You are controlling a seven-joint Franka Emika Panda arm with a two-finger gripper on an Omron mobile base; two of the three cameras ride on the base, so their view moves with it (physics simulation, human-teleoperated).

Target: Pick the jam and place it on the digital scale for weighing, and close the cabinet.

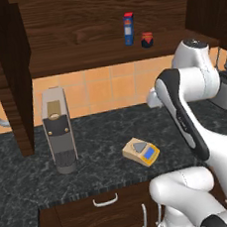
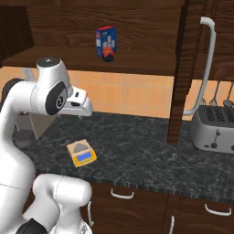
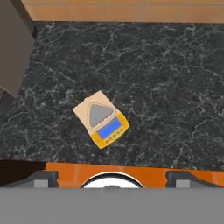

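Note:
The jam [image 1: 147, 40] is a small dark jar with a red lid on the open cabinet's shelf [image 1: 89, 56], just right of a blue carton; from the right it stands in front of that carton [image 2: 107, 56]. The digital scale [image 1: 141, 152] [image 2: 81, 154], tan-yellow with a grey pad and blue display, lies on the dark counter. Both cabinet doors [image 1: 11, 72] [image 2: 183, 68] stand open. My gripper [image 3: 112, 178] hangs high over the counter, looking down at the scale [image 3: 101, 119], fingers wide open and holding nothing.
A tall grey coffee machine [image 1: 58, 129] stands on the counter left of the scale. A toaster [image 2: 215, 128] sits at the right, past the open door's long silver handle [image 2: 205, 64]. The blue carton [image 1: 129, 29] shares the shelf. Drawers [image 1: 105, 201] line the counter front.

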